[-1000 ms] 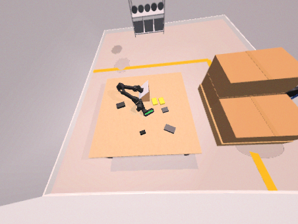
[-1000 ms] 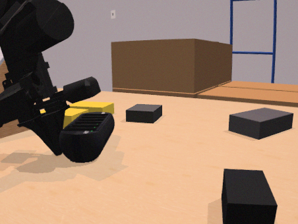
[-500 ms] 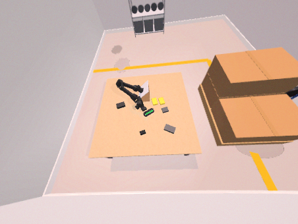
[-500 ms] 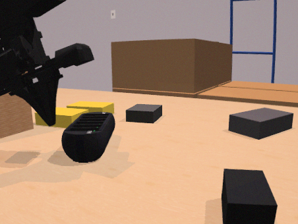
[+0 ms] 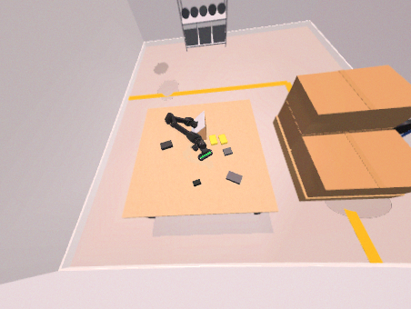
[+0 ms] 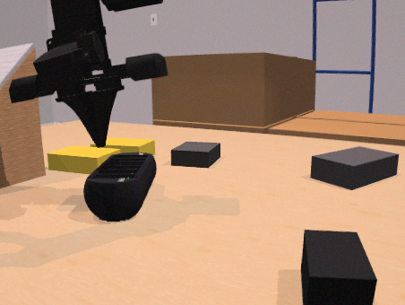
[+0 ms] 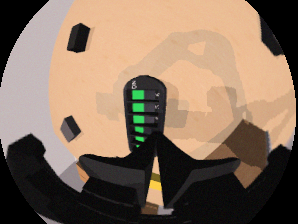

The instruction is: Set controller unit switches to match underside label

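The dark grey controller unit (image 5: pixel 205 154) (image 6: pixel 114 202) (image 7: pixel 145 83) sits upright on the bench, label hidden underneath. In the wrist view, green shows at the ON side of the switches numbered 6, 5 and 4 and on at least two more beyond them. The end of that row is hidden behind the fingers. My gripper (image 6: pixel 101 145) (image 7: pixel 156 133) is shut and empty, pointing down. Its tips are over the unit's lower part in the wrist view, toward the numbered side, and appear above its top in the exterior view.
Two yellow blocks (image 5: pixel 214 140) (image 6: pixel 81 159) lie behind the unit. A small grey block (image 5: pixel 227 151) (image 6: pixel 195 154), a larger grey block (image 5: pixel 234 177) (image 6: pixel 354 166) and a black block (image 5: pixel 196 183) (image 6: pixel 338 260) lie apart. Another black block (image 5: pixel 166 144) and a sloped wooden stand (image 6: pixel 22 130) are near the arm.
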